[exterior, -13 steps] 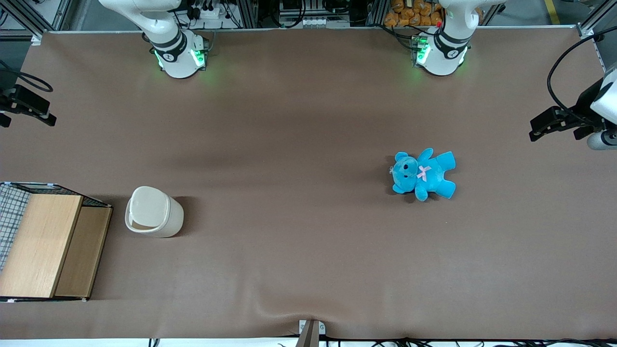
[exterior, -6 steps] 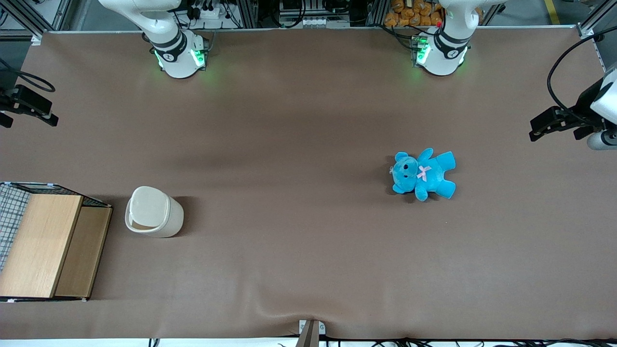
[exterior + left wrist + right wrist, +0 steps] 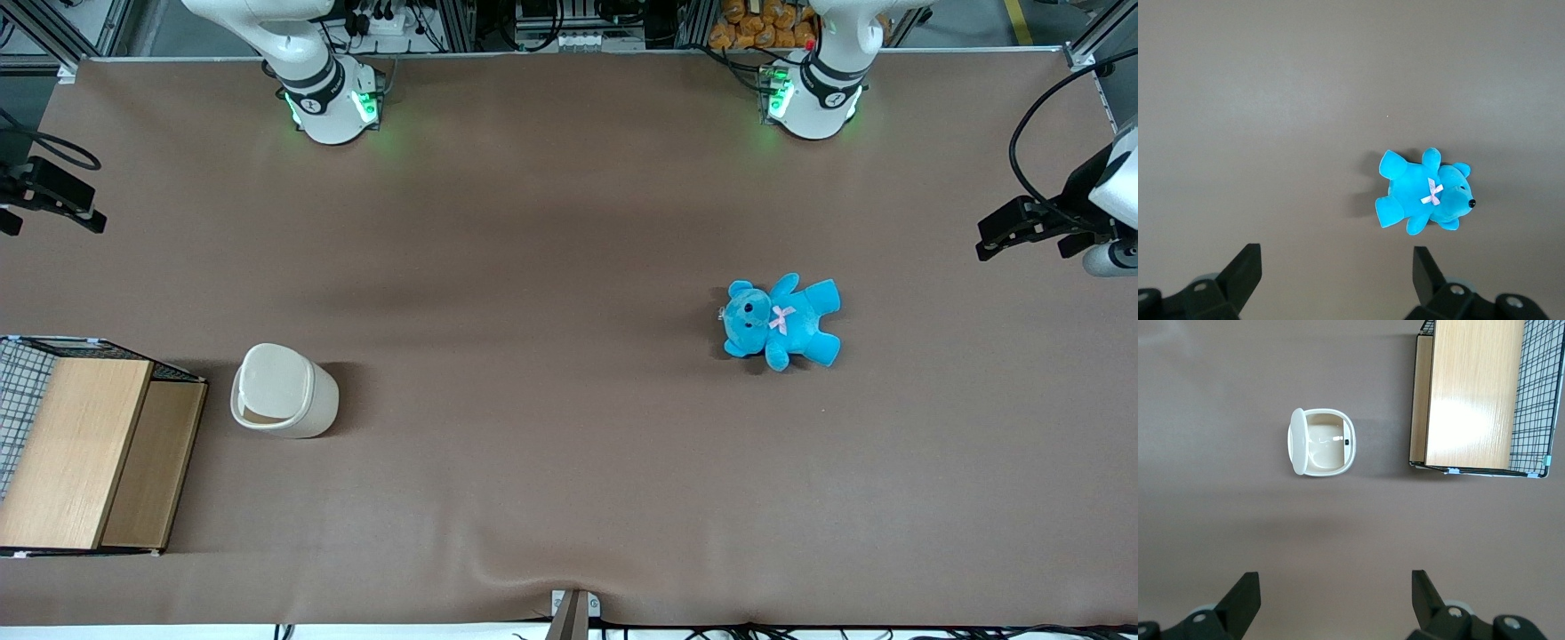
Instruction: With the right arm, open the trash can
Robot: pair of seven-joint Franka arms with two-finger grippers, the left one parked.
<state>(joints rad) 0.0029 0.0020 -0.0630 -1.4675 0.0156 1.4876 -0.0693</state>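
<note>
Even, fairly bright overhead light covers the brown surface [image 3: 551, 462], with broad soft darker bands across its middle and green glow pooling around the arm bases. The trash can [image 3: 283, 402] and the blue teddy [image 3: 781, 320] cast short soft shadows, and in the right wrist view a white glare patch sits on the wooden box [image 3: 1471, 393]. The hand [image 3: 1331, 603] looks open, high above the surface; its black fingers [image 3: 1243, 599] show slightly soft at close range, while the front view stays sharp to its edges.
</note>
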